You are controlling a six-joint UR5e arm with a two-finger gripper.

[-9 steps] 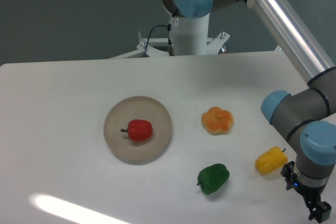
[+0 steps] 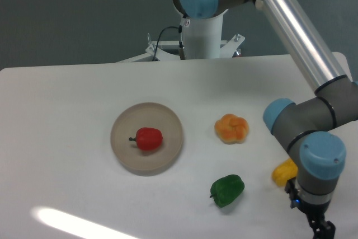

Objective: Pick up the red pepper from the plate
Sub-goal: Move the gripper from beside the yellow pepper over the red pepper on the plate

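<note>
Even, bright light falls on the white bench [image 2: 67, 99]. A glare streak [image 2: 72, 222] lies at lower left. Shadows are soft; focus is sharp.

No readable text, labels, brands, numbers or signs anywhere.

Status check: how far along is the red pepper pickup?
Nothing is done yet: the red pepper lies on the plate, untouched. The gripper is at the frame's bottom right, beside the yellow pepper, far from the plate; its jaws are cut off, so their state is unclear. Left: reach the plate, grasp, lift.
</note>
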